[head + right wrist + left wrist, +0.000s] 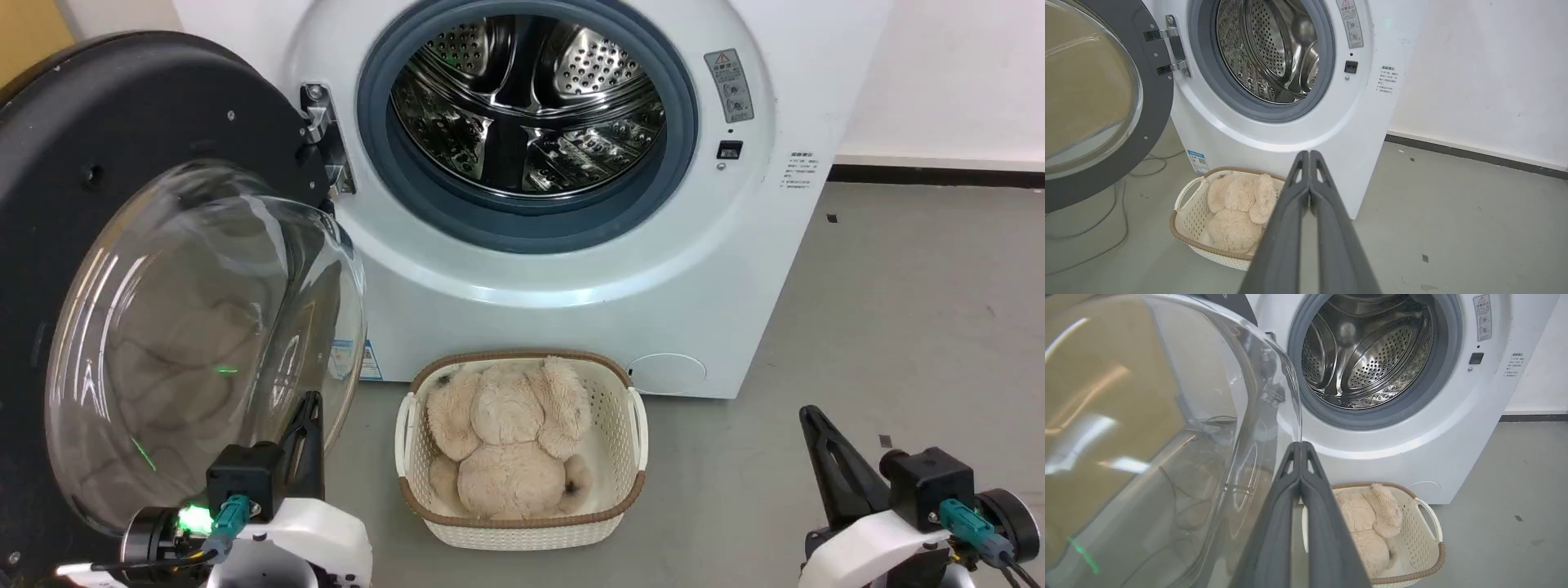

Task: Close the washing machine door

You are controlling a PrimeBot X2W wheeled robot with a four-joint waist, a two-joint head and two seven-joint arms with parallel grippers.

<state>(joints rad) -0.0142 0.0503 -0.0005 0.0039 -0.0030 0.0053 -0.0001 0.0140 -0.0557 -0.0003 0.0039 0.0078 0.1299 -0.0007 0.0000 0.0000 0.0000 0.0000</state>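
The washing machine (702, 269) stands ahead, white, its steel drum (526, 102) uncovered inside the grey gasket. The washing machine door (139, 131) hangs wide open on its left hinge, black rim toward me and its clear glass bowl (204, 343) bulging out. My left gripper (310, 404) is shut with nothing in it, its tips right beside the bowl's lower right edge (1274, 416); whether they touch is unclear. My right gripper (810, 415) is shut and empty over the floor, well right of the machine (1363, 134). The door's rim (1155, 118) is also in the right wrist view.
A white laundry basket (629, 433) with a brown rim sits on the grey floor before the machine, holding a beige plush toy (506, 441). Cables (1106, 228) lie on the floor under the door. A white wall (1486, 73) rises to the right.
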